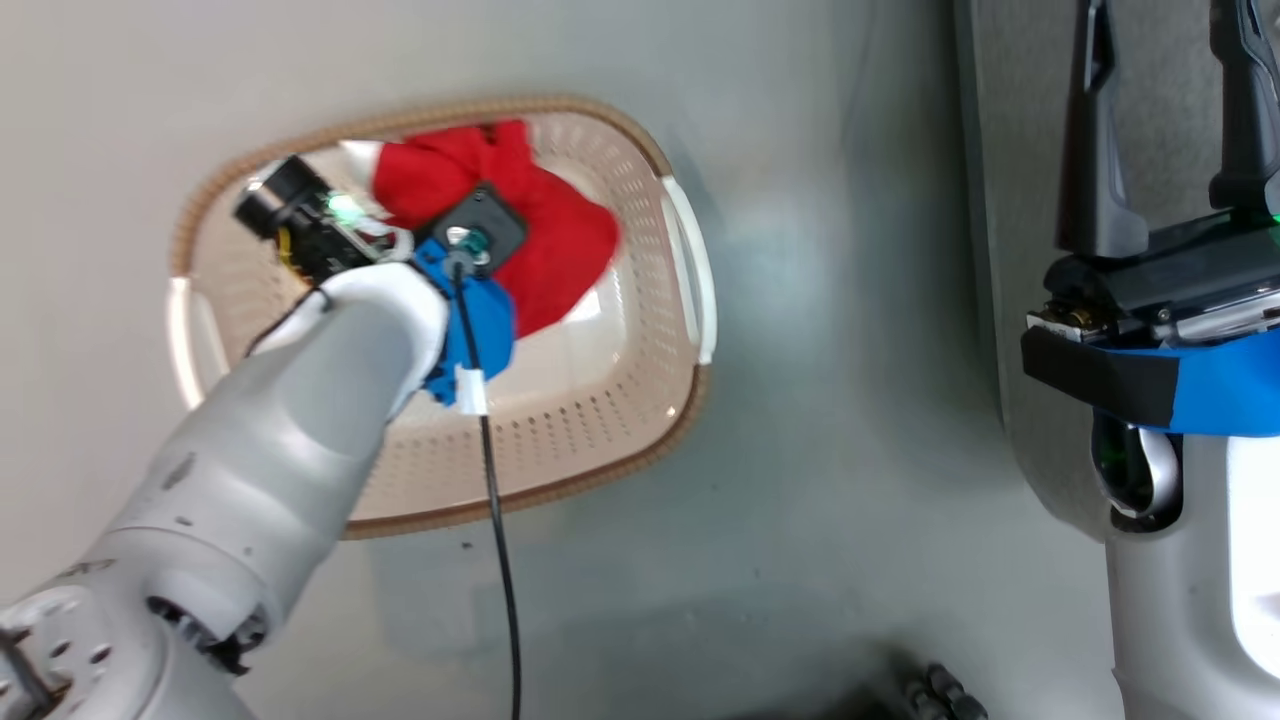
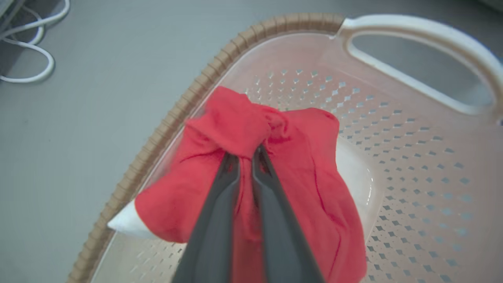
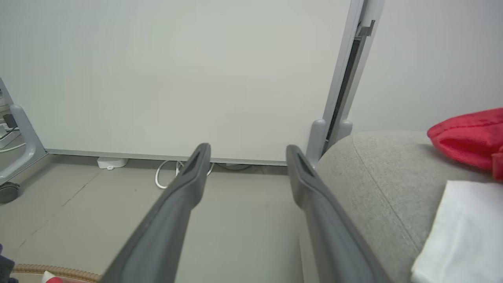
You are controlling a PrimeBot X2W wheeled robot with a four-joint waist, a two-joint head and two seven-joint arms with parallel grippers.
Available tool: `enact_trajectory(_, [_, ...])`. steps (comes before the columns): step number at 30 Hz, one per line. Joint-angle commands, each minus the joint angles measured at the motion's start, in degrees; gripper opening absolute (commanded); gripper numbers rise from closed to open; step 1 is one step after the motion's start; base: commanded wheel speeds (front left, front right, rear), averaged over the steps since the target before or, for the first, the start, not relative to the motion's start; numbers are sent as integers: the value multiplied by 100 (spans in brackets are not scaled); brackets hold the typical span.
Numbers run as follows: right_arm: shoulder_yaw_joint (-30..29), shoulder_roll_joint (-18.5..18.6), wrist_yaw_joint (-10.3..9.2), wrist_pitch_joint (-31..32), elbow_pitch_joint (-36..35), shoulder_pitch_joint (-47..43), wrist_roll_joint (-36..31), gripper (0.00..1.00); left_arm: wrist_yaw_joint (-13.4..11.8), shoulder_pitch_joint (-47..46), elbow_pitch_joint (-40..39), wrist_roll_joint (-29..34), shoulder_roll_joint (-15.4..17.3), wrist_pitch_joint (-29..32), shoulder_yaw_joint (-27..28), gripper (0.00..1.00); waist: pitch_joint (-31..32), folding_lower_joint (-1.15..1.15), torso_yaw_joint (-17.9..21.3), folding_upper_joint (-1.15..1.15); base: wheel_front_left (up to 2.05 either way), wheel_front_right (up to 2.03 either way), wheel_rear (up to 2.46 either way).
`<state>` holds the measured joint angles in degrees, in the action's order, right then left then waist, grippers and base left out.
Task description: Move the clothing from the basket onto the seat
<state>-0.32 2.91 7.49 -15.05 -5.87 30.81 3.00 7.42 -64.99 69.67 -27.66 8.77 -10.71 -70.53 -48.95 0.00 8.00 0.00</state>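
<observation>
the left gripper [image 2: 245,151] is clenched on the clothing [image 2: 298,157], its two dark fingers [image 2: 220,204] nearly together with a fold of red fabric pinched between them and bunched into a knot just past the tips; the clothing hangs from that pinch inside the basket [image 2: 412,149], close to the brown woven rim [image 2: 184,102], with a white corner [image 2: 122,222] poking out underneath beside the rim; whether its lower folds touch the basket bottom i cannot tell.

in the head view the basket [image 1: 620,470] sits on the grey floor [image 1: 850,450]; the pale left forearm [image 1: 300,420], a blue wrap at its wrist [image 1: 480,330] and a black cable [image 1: 500,520] lie across the basket's near left part and cover some of the clothing [image 1: 560,240]; the perforated walls and a white side handle [image 2: 424,35] stand around the garment on all sides.

the right gripper [image 3: 247,151] is released, fingers wide apart with nothing between them; it hangs over the edge of the seat [image 3: 377,177], well apart from the basket; in the head view the right gripper [image 1: 1170,100] shows against the seat [image 1: 1010,200] at the right.

on the seat lie a red bundle [image 3: 467,137] and, nearer the camera, a white cloth [image 3: 463,232]; behind are a pale wall panel [image 3: 177,78] and white cords [image 3: 165,173] on the floor; more white cords [image 2: 31,59] lie on the floor outside the basket.
</observation>
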Motion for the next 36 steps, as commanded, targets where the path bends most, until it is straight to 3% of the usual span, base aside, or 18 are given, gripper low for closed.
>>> enact_trajectory(1, [-45,3,1,-20,59,-125,-33,100,6,37,-51,-77,-76,-100,39,0,394,0,-235,0,0,0,0])
enact_trajectory(11, [-201,152,1,-20,351,-614,-37,100,-38,283,-642,-423,-289,-453,396,0,1565,0,-582,0,0,0,0])
enact_trajectory(23, [-192,126,1,-20,683,-1237,59,100,-385,971,-2348,-252,32,-455,1446,0,2845,0,-677,0,0,0,0])
enact_trajectory(36, [-256,74,1,-20,888,-1923,121,100,-348,1718,-3170,-9,40,-455,2056,0,3753,0,-722,0,0,0,0])
